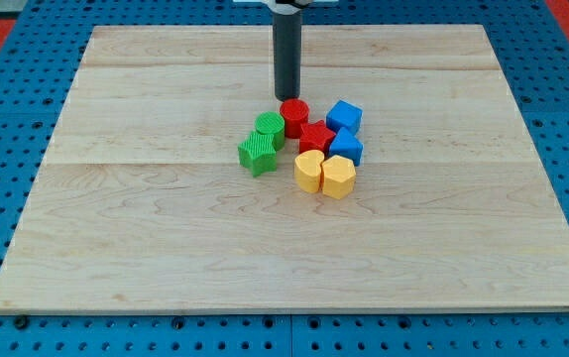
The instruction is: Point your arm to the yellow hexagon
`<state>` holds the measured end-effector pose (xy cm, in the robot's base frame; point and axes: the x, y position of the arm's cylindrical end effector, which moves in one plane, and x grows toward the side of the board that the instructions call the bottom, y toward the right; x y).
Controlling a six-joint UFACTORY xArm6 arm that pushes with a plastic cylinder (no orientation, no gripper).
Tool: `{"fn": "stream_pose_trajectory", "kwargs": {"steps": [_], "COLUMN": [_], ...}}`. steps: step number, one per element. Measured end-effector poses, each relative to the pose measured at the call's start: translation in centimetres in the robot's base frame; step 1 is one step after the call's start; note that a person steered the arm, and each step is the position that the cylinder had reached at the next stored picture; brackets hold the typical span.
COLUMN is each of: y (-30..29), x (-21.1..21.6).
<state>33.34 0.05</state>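
My tip (285, 96), the lower end of the straight dark rod that serves as end effector, has no jaws, so it is neither apart nor together and clamps nothing; it rests on the pale wooden surface (146, 228). Just below the tip, almost touching it, is the red plastic cylinder block (294, 115). A little lower and to the view's left of the tip is the green plastic block of rounded shape (271, 129), and below that one the green plastic star with ridges (257, 154). Below the tip and slightly right is the red plastic star block (315, 137). To the right are the blue plastic cube (344, 117) and another blue plastic block (345, 147). Farthest below the tip stand two yellow plastic blocks side by side and touching: the yellow heart-like block (338, 177) at the left and the yellow hexagon at the right.
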Motion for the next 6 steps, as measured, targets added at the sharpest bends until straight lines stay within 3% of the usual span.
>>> {"fn": "stream_pose_trajectory", "kwargs": {"steps": [2, 3, 4, 5, 6], "y": [0.8, 8.6, 12.4, 10.9, 14.6], "x": [-2.1, -6.5, 0.2, 5.0, 10.0]}}
